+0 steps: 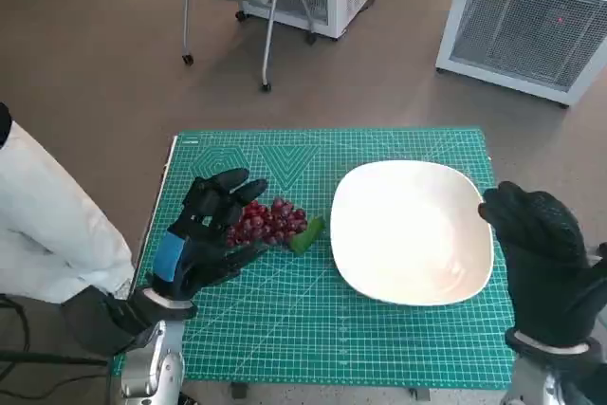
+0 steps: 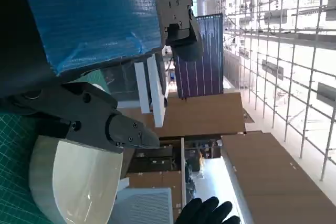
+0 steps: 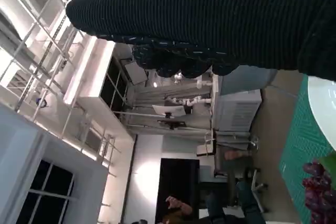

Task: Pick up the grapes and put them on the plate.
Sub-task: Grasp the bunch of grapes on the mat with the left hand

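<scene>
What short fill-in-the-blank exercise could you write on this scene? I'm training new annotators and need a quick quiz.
1. The grapes lie on the green ____, not on the plate.
2. The hand nearest the grapes is the ____ hand.
3. The right hand is at the plate's ____ edge in the head view.
4. The plate's colour is ____.

Missing words: mat; left; right; white

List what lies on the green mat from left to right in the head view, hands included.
left robot hand → grapes → green leaf → white plate → right robot hand, at the plate's right edge.
</scene>
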Available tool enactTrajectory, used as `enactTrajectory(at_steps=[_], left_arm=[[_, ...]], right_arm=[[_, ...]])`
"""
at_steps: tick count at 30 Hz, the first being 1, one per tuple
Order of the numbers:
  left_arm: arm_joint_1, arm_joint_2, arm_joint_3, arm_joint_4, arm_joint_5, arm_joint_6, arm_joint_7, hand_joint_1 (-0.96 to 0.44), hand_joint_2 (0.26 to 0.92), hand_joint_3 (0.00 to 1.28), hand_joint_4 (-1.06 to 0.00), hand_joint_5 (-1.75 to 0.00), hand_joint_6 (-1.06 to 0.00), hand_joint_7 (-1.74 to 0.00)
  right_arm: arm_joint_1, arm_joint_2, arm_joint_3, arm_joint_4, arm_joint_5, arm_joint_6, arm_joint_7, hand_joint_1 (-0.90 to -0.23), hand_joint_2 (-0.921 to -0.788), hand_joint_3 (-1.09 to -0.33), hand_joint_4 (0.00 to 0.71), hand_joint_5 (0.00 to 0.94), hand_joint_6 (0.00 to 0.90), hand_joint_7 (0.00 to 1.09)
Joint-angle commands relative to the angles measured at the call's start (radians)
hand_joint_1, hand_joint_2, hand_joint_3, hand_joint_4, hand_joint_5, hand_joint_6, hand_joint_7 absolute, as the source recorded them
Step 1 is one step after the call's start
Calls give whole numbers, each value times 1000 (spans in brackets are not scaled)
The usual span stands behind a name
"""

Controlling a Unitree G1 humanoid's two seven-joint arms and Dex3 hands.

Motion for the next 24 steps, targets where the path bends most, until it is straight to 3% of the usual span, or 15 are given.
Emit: enactTrajectory(at_steps=[1,8,13,16,20,24], left_arm=[[14,2,-3,-15,5,-3,1,-216,921,39,1,-674,1,-880],[14,6,-5,-20,21,-11,11,-224,921,37,1,-672,1,-878],[13,29,-19,-32,157,-67,87,-249,921,26,-34,-567,-6,-840],[11,73,-37,-48,340,-117,182,-276,917,13,-94,-394,-31,-728],[14,130,-65,-103,574,-118,297,-348,903,3,-159,-119,-84,-455],[13,158,-91,-148,707,-80,360,-415,892,1,-137,-30,-109,-245]], right_arm=[[25,-2,-2,-1,0,17,-2,-376,-921,-518,507,506,281,867],[24,-3,-4,1,1,19,-2,-376,-921,-518,504,507,278,872],[23,-4,-7,5,1,16,0,-376,-921,-517,504,507,277,874],[22,-4,-7,6,1,16,0,-376,-921,-516,505,507,278,873],[21,-3,-6,5,-3,16,-3,-376,-921,-516,506,506,279,872],[18,-2,-5,8,-4,15,-3,-376,-921,-516,506,505,280,871]])
